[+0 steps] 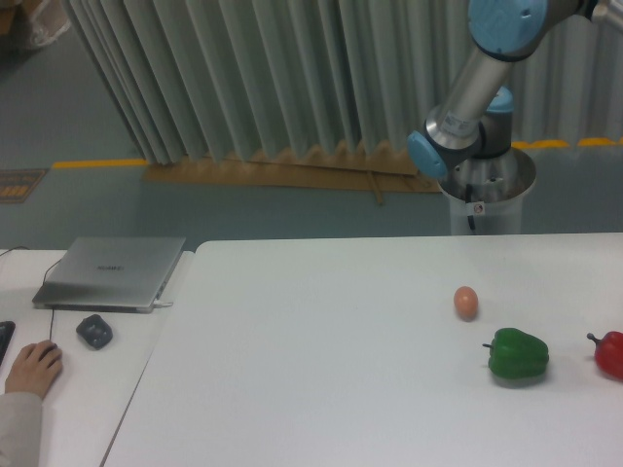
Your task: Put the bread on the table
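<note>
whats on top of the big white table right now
On the table lie an orange-brown egg, a green pepper and a red pepper cut off by the right edge. No bread shows anywhere. The arm leaves the frame; its jaws are unseen.

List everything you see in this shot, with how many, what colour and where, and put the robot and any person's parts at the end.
table: one, white, fills the lower middle and right
egg: one, orange-brown, on the table, right of centre
green pepper: one, green, on the table, in front of and right of the egg
red pepper: one, red, at the table's right edge, cut off by the frame
side desk: one, white, left of the table
laptop: one, silver, closed, on the side desk
bread: none in view
person's hand: one, lower left, on the side desk
robot arm: one, silver with blue joints, upper right; gripper out of frame
</note>
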{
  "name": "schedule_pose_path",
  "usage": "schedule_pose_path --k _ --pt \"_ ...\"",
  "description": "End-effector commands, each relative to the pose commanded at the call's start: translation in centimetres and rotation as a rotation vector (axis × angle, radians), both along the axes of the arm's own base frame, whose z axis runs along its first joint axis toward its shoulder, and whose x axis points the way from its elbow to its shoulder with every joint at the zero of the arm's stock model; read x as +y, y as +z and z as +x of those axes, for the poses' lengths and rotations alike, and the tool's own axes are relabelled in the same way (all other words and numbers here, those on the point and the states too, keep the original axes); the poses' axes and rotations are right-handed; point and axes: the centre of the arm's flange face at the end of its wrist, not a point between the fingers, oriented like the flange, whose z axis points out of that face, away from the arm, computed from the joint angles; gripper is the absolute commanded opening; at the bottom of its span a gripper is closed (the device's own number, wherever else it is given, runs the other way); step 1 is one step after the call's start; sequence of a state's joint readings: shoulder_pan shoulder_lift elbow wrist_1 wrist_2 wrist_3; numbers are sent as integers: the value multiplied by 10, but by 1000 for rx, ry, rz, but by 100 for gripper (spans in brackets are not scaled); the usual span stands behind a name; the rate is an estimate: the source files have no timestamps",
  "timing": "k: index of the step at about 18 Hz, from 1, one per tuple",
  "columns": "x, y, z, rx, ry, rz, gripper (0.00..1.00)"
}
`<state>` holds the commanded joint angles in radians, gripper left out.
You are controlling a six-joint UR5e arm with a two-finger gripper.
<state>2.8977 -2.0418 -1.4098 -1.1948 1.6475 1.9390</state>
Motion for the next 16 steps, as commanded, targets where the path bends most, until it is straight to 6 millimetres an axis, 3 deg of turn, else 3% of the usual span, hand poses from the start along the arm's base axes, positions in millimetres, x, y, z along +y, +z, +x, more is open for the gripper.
schedule_pose_path --k 3,5,8,11,16 --pt "7 15 9 -19 36 -2 45" --pt "27 31 31 -35 70 -4 44" --pt "59 38 57 -49 103 -8 44" --pt "74 49 77 -70 119 -5 44" --pt "83 59 75 -72 149 6 44"
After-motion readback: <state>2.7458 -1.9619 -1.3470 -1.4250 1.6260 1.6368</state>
